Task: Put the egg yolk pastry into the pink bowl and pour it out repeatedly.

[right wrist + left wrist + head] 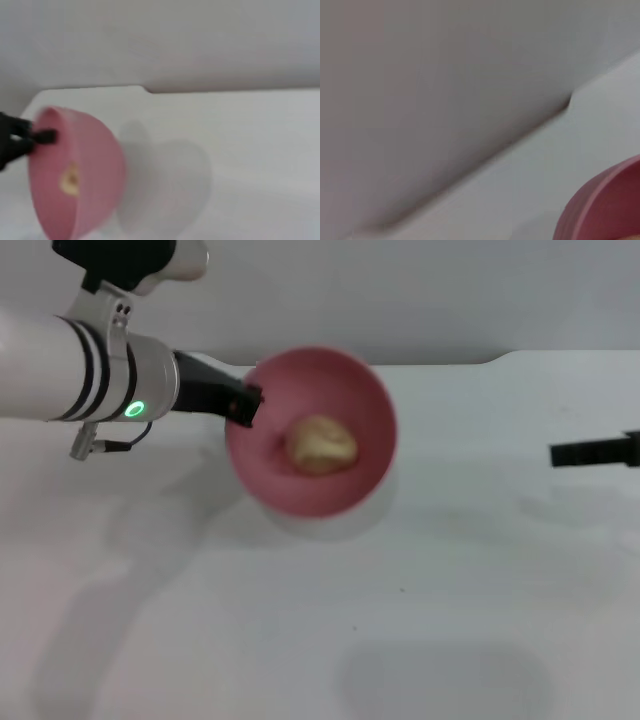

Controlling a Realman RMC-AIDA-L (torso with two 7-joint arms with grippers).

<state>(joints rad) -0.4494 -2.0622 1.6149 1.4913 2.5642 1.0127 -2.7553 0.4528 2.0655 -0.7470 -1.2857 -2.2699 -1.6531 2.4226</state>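
The pink bowl [345, 390] hangs above the white table, its opening facing up. My left gripper [243, 405] is shut on its rim at the left side. The egg yolk pastry [321, 444], pale tan, lies inside on the bottom of the bowl. From the right wrist view the pink bowl [97, 165] is off the table with its shadow beside it, the egg yolk pastry [70, 180] is inside, and the left gripper [36, 137] pinches the rim. The left wrist view catches only an edge of the pink bowl [605, 205]. My right gripper [595, 451] sits at the far right, well away from the bowl.
The white table [320, 620] stretches in front of and beside the bowl. Its back edge has a step [495, 360] at the grey wall behind.
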